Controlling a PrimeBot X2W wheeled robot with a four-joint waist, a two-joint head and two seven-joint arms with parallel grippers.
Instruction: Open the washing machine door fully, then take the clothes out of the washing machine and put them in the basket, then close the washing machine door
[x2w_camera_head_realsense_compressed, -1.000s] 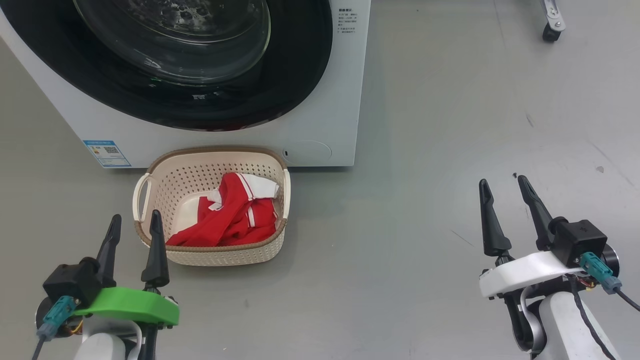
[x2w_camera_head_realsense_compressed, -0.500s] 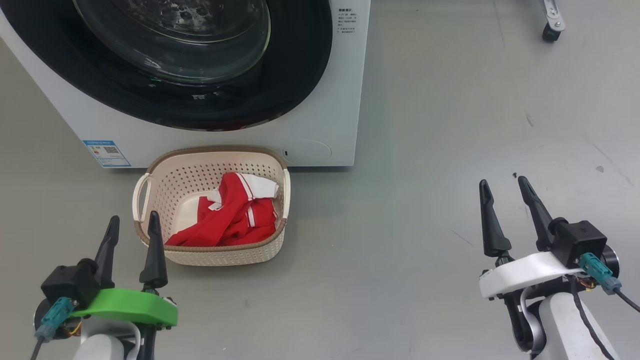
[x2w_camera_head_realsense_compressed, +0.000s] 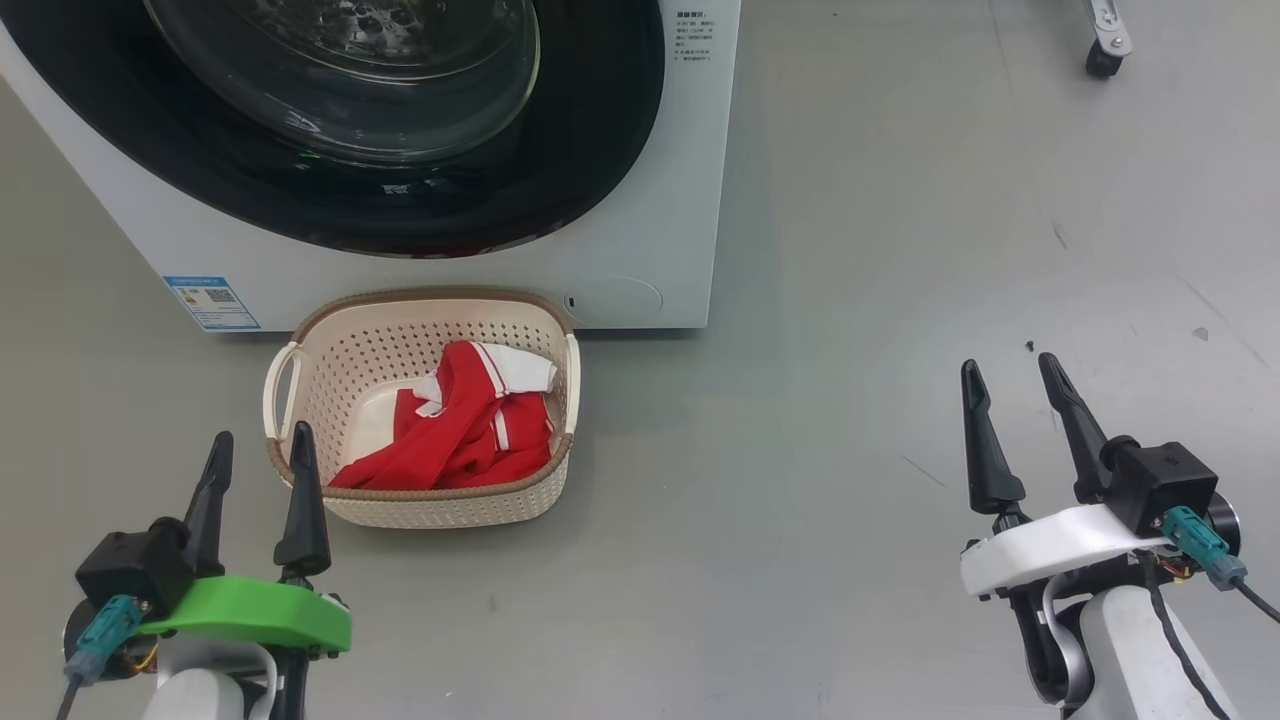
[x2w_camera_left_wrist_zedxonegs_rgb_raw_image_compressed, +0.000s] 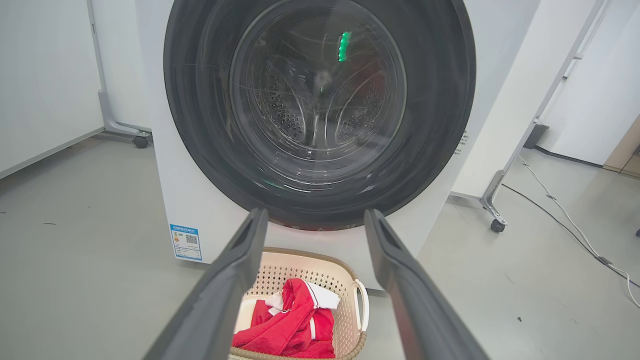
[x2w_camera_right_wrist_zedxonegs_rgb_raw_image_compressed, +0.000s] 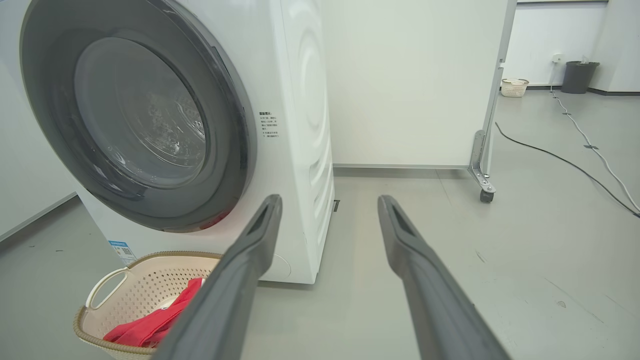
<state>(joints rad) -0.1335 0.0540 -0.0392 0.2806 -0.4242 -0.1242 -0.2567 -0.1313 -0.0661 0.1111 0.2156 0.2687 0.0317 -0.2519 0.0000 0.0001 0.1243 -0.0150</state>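
Dark-fingered left tool (x2w_camera_head_realsense_compressed: 260, 430) and right tool (x2w_camera_head_realsense_compressed: 1007, 361), both wide apart and empty.

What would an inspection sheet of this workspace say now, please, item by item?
Surface: bare grey floor, faint marks.
Job's things: big white front-loading washing machine; its round black-rimmed glass door looks shut; red jersey clothes with white trim lie in the cream perforated plastic basket before the machine.
Clutter: one small dark speck on floor.
Grippers: left gripper and right gripper open, empty.
Cables: black cable and white cable lie on floor at right.
Surroundings: white panel on castors, dark bin, second pale basket far off.
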